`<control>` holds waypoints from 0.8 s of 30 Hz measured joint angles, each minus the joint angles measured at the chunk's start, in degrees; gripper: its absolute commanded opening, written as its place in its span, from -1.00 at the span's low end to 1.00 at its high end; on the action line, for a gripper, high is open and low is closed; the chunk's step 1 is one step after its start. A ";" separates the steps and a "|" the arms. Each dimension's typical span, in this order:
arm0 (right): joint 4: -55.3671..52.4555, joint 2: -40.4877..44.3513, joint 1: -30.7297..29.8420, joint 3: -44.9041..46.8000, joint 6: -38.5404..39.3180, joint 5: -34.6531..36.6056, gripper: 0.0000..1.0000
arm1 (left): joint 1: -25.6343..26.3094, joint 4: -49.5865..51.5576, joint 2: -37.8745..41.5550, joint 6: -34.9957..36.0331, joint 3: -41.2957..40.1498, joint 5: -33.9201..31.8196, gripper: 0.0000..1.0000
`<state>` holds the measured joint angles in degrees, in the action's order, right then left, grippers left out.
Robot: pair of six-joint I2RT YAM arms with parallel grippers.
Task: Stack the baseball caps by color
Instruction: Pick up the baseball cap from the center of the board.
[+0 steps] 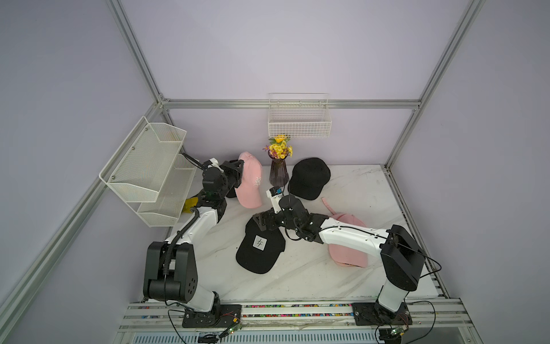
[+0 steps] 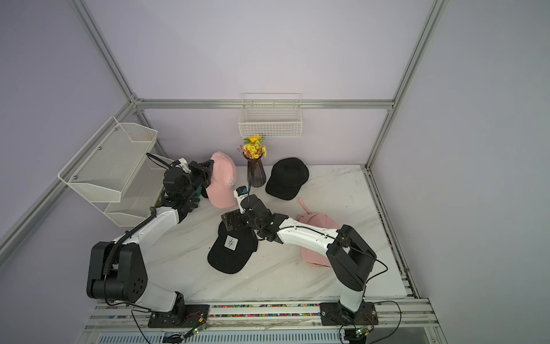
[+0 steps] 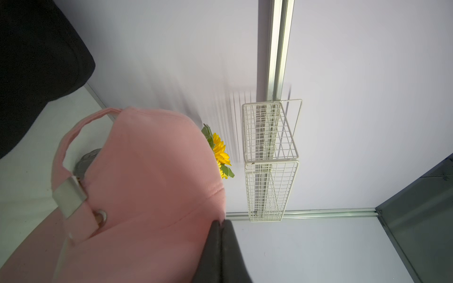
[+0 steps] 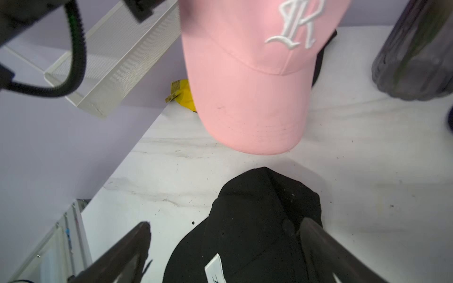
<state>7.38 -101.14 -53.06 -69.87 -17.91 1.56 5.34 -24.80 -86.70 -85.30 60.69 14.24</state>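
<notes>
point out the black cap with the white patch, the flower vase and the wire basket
black cap with white patch point(image 1: 259, 242): in a top view, on the patch
flower vase point(image 1: 278, 174): in a top view, on the glass body
wire basket point(image 1: 299, 130): in a top view, front mesh wall

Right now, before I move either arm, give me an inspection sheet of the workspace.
Surface: white marble-look tabletop, dark specks.
Job's things: lettered pink cap held up at back left; patch black cap at centre; plain black cap at back; second pink cap partly under the right arm.
Clutter: vase of yellow flowers; yellow glove at left edge.
Grippers: left gripper shut on lettered pink cap; right gripper open over patch black cap.
Cables: black conduit along left arm; thin wire looping off right arm.
Surroundings: mesh shelf on left wall; wire basket on back wall.
</notes>
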 measured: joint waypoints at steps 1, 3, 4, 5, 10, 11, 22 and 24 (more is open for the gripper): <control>4.07 0.02 -0.59 2.23 4.31 0.81 0.95 | 0.44 0.17 0.00 -0.24 0.48 -0.07 -1.00; 11.04 -0.15 -1.49 6.64 13.20 2.86 0.95 | 1.01 0.22 0.00 -0.63 1.27 -0.17 -1.00; 13.16 -0.63 -1.86 8.07 17.53 4.11 0.95 | 1.25 0.20 0.00 -0.72 1.53 -0.31 -1.00; 14.36 -1.57 -2.10 8.26 20.87 5.20 0.95 | 1.46 0.22 0.02 -0.74 1.70 -0.48 -1.00; 20.15 -8.44 -2.99 4.74 35.12 11.85 0.95 | 1.66 1.01 0.15 -0.74 1.81 -1.40 -1.00; 21.16 -9.57 -3.02 3.96 37.07 13.22 0.95 | 1.66 1.36 0.24 -0.74 1.81 -1.53 -1.00; 32.30 -20.50 -3.10 -3.13 52.70 24.09 0.95 | 1.81 3.43 2.62 -1.16 2.27 -2.78 -1.00; 33.64 -22.60 -3.15 -5.11 54.75 24.98 0.95 | 1.81 3.43 2.62 -1.18 2.47 -2.80 -1.00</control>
<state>41.01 -123.74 -56.21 -74.98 36.84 26.55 7.16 -21.37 -84.07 -86.48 63.16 11.44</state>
